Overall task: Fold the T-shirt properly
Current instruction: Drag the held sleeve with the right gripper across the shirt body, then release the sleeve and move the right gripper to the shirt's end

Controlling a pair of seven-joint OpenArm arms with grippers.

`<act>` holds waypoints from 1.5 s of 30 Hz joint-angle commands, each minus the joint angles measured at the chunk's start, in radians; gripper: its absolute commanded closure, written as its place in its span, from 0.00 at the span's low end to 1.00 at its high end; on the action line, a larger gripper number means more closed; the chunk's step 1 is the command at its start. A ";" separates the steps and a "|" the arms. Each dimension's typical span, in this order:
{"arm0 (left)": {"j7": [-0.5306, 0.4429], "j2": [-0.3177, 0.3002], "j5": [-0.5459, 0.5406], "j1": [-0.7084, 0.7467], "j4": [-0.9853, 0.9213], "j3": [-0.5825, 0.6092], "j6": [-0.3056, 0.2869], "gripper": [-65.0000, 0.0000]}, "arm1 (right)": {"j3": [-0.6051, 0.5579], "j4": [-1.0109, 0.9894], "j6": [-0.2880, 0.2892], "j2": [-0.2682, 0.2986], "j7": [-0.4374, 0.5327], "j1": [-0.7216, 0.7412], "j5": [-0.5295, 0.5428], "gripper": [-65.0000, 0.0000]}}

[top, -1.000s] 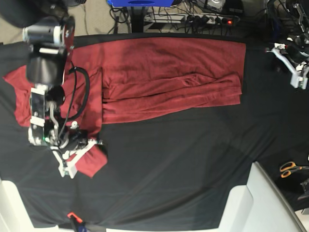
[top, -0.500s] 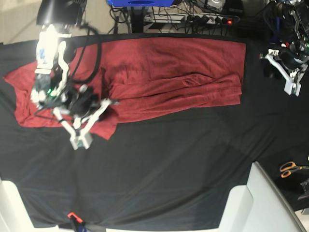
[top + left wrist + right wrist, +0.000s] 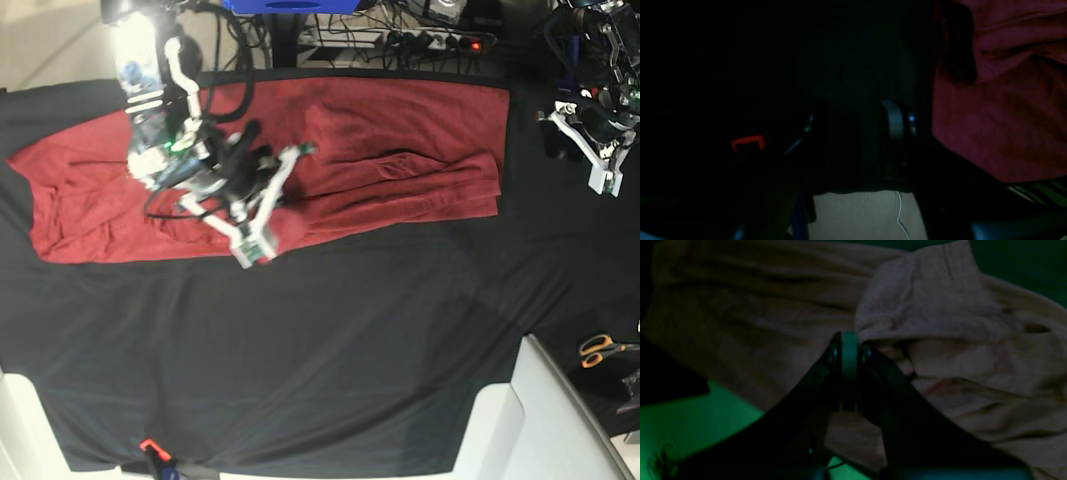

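Shirt [image 3: 400, 150]: spread across the black cloth [image 3: 350, 350], its loose end bunched at the right jaws.
Risk: thin knit could slip out mid-drag, leaving a crooked fold.
Right gripper [image 3: 849, 341]: pinched tight on a shirt fold.
Left gripper [image 3: 600, 150]: off beside the shirt, holding nothing; part open.

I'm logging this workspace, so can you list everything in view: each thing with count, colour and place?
T-shirt: one, maroon, spread across the far half of the table.
Table cloth: one, black, covering the table.
Scissors: one pair, orange handles, right edge of the base view.
Power strip: one, white, on the floor behind the table.
Right gripper: shut on the T-shirt.
Left gripper: off the T-shirt's right end, holding nothing seen.
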 commanded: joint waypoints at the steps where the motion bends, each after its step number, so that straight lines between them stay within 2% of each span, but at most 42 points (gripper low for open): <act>1: -0.014 -0.018 -0.008 -0.002 0.014 -0.006 -0.003 0.66 | -0.018 0.014 0.003 -0.004 0.018 0.011 0.010 1.00; 6: -0.014 -0.018 -0.008 0.000 0.014 -0.006 -0.003 0.66 | -0.082 0.009 0.003 -0.004 0.018 0.009 0.010 1.00; 12: -0.014 -0.018 -0.008 0.000 0.014 -0.006 -0.003 0.66 | -0.100 -0.050 0.003 -0.004 0.020 0.011 0.010 1.00; 18: -0.014 -0.018 -0.008 0.000 0.014 -0.006 -0.003 0.66 | -0.194 -0.057 0.003 0.001 0.078 0.000 0.010 1.00; 27: -0.014 -0.018 -0.008 0.001 0.013 -0.006 -0.003 0.66 | -0.215 -0.063 0.008 0.001 0.078 0.017 0.010 1.00; 38: -0.014 -0.018 -0.008 0.003 0.013 -0.007 -0.003 0.66 | -0.392 -0.089 0.008 0.001 0.081 0.077 0.010 1.00; 45: -0.014 -0.018 -0.008 0.006 0.013 -0.010 -0.003 0.66 | -0.403 -0.135 0.008 -0.001 0.081 0.110 0.010 1.00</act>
